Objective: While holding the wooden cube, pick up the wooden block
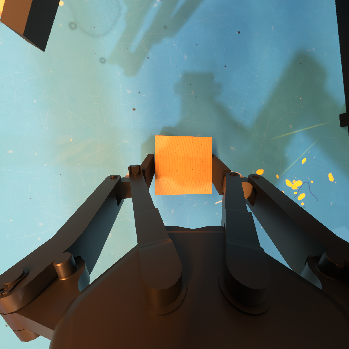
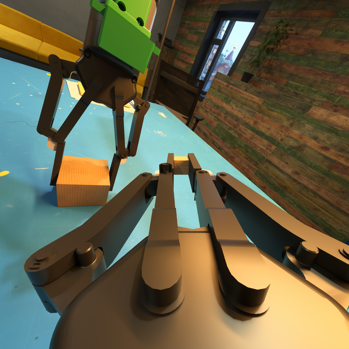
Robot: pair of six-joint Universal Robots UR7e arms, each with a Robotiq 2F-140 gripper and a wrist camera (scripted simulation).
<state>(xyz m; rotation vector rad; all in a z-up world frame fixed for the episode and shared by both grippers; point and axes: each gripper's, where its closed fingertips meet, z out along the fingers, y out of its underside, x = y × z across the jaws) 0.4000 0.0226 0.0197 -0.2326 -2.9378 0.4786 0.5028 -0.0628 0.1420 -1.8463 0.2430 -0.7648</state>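
Note:
My right gripper is shut on a small pale wooden cube and holds it above the blue table. The larger wooden block is orange-brown with ringed grain. In the right wrist view the block rests on the table. My left gripper straddles it from above, with a pad pressed on each of two opposite sides. From the right wrist view, the left gripper has one finger on the block's left side and the other on its right side.
The table's far edge runs diagonally near the right gripper, with a wood-plank wall beyond. A box-shaped thing with an orange face and a dark face is cut off at the top left of the left wrist view. Papers lie farther back.

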